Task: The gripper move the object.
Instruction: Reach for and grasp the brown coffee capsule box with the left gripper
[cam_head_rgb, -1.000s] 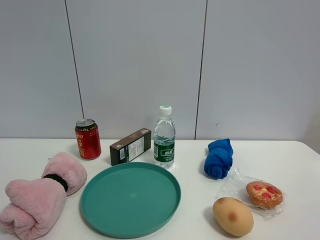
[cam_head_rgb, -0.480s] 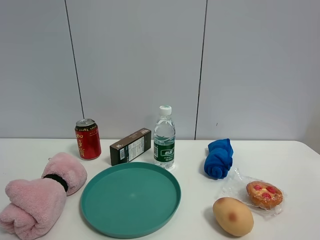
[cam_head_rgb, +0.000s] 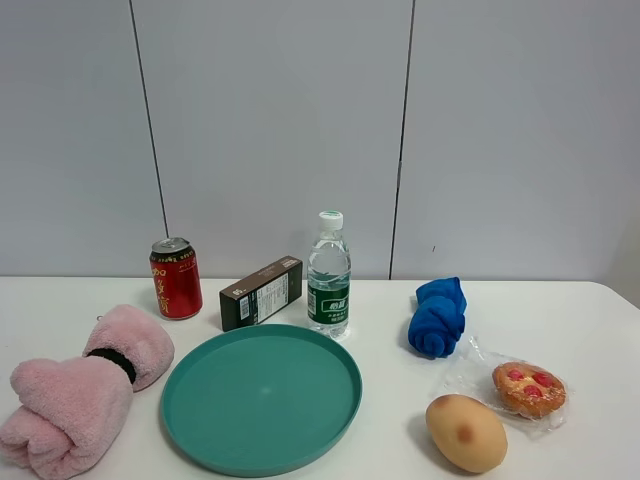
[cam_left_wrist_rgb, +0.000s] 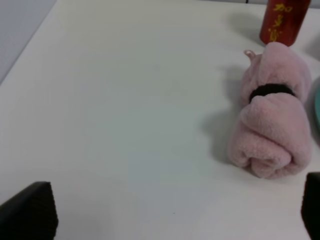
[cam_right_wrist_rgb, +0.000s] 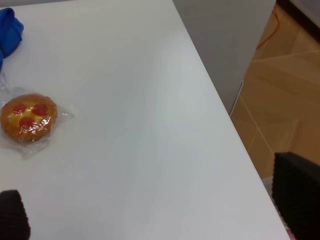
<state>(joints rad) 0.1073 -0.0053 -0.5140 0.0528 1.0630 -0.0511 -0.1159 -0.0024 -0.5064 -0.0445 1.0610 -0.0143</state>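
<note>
My left claw (cam_left_wrist_rgb: 167, 212) gapes wide above the counter (cam_left_wrist_rgb: 125, 100), gripping nothing. My right claw (cam_right_wrist_rgb: 155, 207) is spread just as wide and holds nothing either. The brown box (cam_head_rgb: 261, 292) lies left of centre in the high view, between the red can (cam_head_rgb: 176, 278) and the bottle (cam_head_rgb: 329, 275), touched by neither claw.

Bright, even light; soft shadows; wrist views slightly blurred.

The right gripper (cam_right_wrist_rgb: 155, 206) hangs with its fingers (cam_right_wrist_rgb: 296, 192) spread wide above the table (cam_right_wrist_rgb: 130, 165) edge. A wrapped tart (cam_right_wrist_rgb: 28, 119) lies near a blue cloth (cam_right_wrist_rgb: 9, 27). Wooden floor (cam_right_wrist_rgb: 282, 90) shows beyond.
</note>
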